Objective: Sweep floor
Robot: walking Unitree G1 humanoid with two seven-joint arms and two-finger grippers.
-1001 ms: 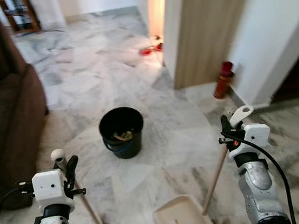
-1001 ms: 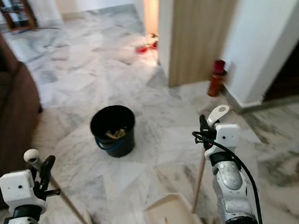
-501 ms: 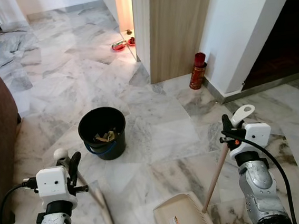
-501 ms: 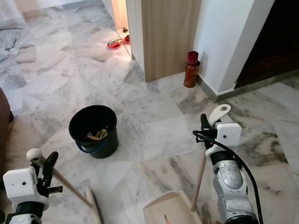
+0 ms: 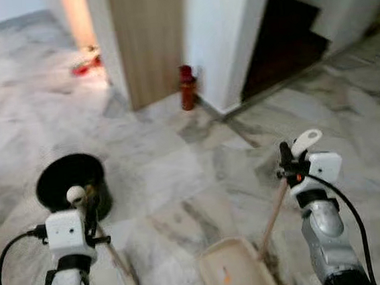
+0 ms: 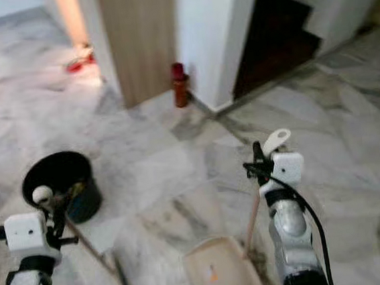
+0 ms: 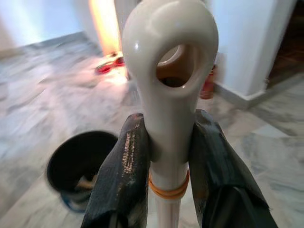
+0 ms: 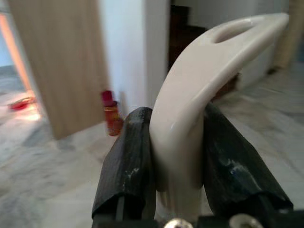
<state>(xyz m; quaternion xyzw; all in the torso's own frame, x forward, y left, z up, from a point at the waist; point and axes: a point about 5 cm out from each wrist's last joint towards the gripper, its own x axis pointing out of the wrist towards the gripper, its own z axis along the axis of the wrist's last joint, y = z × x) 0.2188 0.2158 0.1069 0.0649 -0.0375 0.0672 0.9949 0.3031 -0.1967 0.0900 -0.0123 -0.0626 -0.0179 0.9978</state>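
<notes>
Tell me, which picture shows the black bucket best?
The right eye view: the black bucket sits whole on the floor, behind the broom handle. The left eye view has the broom hiding more; the left wrist view blurs it.

Grey-veined white marble floor (image 5: pixel 180 177) throughout. Light wooden panel (image 5: pixel 150 38) standing beside a white wall (image 5: pixel 223 31), with a red canister (image 5: pixel 187 87) at its foot. Dark opening with steps (image 5: pixel 287 32) to the right. Warm orange light (image 5: pixel 78 18) glowing beyond the panel, over red items (image 5: pixel 85 64) on the floor.
</notes>
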